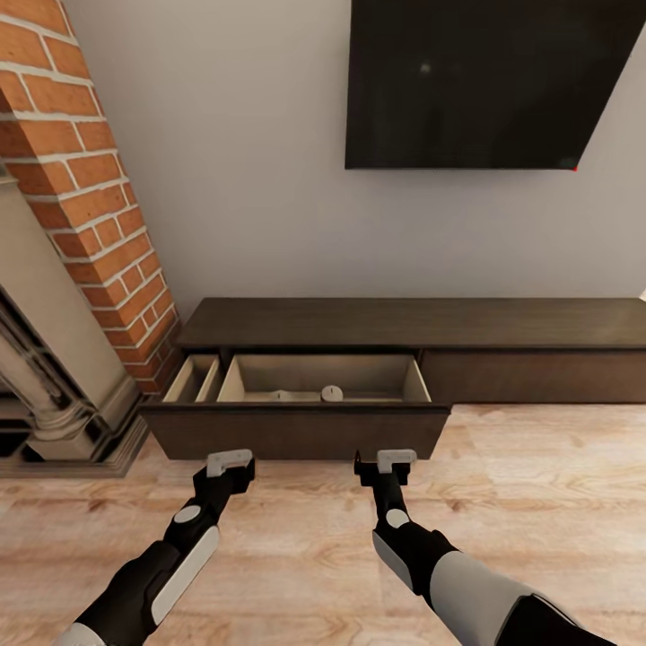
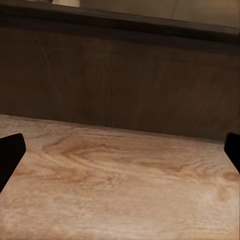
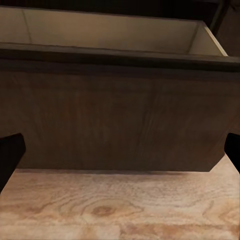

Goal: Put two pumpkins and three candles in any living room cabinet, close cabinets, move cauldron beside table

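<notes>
The long dark brown cabinet stands against the wall with its left drawer pulled out, pale beige inside. Two small pale candles sit in that drawer near its front wall, the second candle half hidden by the front. My left gripper and right gripper hover open just in front of the drawer front, above the floor, holding nothing. The left wrist view has the drawer front close ahead of the left gripper. The right gripper faces the same front. Pumpkins, cauldron and table are out of view.
A brick fireplace column with a stone surround stands at the left, close to the drawer's end. A black TV hangs on the wall above. The cabinet's right drawer front is shut. Wood floor lies under my arms.
</notes>
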You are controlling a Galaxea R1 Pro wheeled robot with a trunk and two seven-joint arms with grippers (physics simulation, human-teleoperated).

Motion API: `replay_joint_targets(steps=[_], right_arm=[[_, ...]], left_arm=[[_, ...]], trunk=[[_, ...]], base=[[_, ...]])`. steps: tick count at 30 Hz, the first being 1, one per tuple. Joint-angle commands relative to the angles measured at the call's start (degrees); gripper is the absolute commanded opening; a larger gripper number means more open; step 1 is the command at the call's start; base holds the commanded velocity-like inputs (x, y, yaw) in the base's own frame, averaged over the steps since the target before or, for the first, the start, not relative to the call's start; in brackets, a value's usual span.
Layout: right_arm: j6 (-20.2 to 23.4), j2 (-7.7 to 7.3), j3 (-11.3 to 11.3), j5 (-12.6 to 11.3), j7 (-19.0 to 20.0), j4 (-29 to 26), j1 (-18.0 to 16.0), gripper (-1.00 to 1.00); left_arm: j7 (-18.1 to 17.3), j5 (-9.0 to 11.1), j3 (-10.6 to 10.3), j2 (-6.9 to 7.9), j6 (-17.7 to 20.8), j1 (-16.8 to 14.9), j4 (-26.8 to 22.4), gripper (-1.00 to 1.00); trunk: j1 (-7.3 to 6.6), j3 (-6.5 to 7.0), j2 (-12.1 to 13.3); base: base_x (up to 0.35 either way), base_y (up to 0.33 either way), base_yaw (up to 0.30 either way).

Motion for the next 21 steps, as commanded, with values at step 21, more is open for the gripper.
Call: replay_joint_targets(steps=[21], right_arm=[[1.61,0.03,0.5,-0.48,-0.2,0.06,-0.06,1.0]], left_arm=[[0.0,0.09,0.03,0.1,-0.54,-0.05,0.76,1.0]], trunk=[[0.0,-0.05,-0.02]], base=[[0.142,0.0,0.0]])
